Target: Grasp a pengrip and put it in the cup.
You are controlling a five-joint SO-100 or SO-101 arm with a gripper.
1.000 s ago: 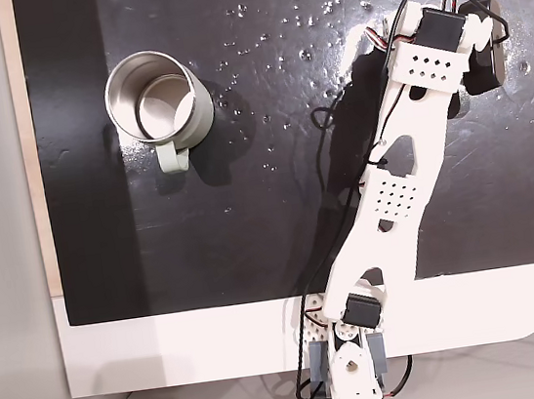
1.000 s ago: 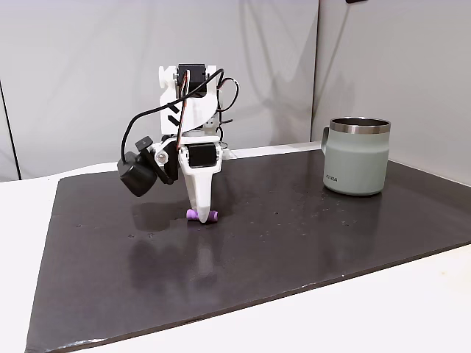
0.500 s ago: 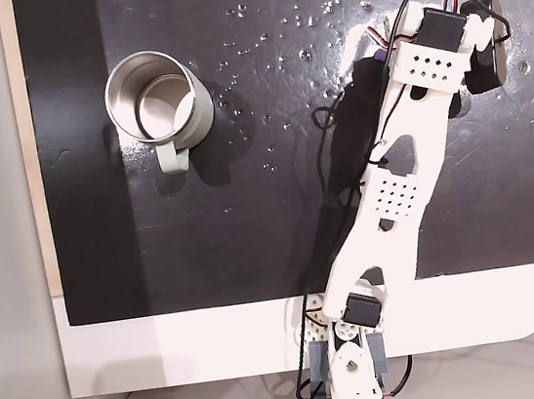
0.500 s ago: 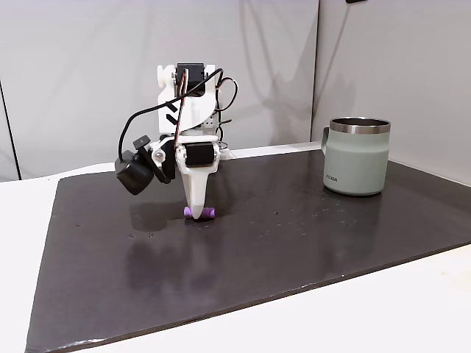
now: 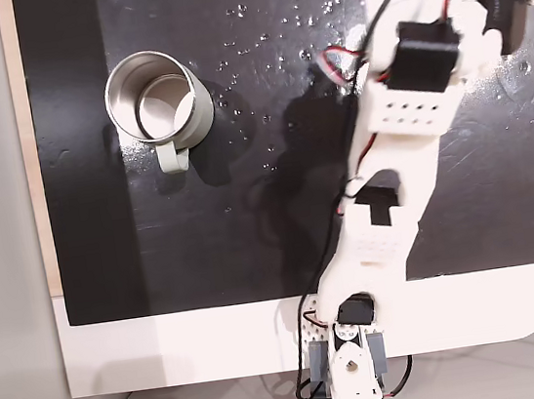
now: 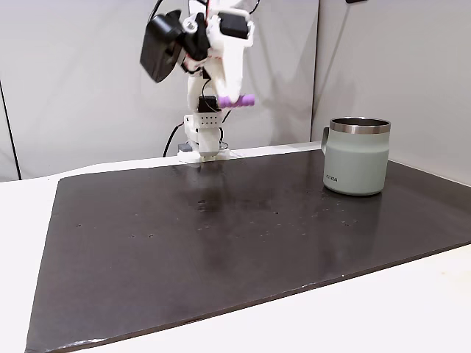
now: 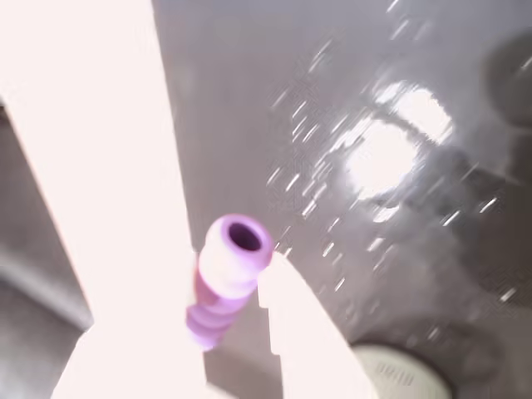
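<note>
In a fixed view from the side, my gripper (image 6: 234, 98) hangs high above the back of the black mat (image 6: 221, 250), shut on the pengrip (image 6: 241, 101), a small light-purple tube held level. The wrist view has the pengrip (image 7: 233, 249) pinched between a broad white finger (image 7: 108, 208) and a narrower one (image 7: 299, 332), its open end toward the camera. The cup (image 6: 357, 157), silvery with a pale green wall, stands to the right on the mat, well apart from the gripper. From above, the cup (image 5: 158, 106) sits at the upper left, handle toward the near edge, and my raised arm (image 5: 403, 113) covers the gripper.
The black mat (image 5: 253, 241) lies on a white table (image 5: 169, 350). My arm's base (image 5: 348, 366) is fixed at the table's near edge. Small shiny specks (image 5: 302, 18) dot the far part of the mat. A grey wall (image 6: 73, 73) stands behind the table.
The gripper has risen from the mat to well above it, carrying the pengrip up. The arm has swung upward toward the overhead camera. The cup has not moved.
</note>
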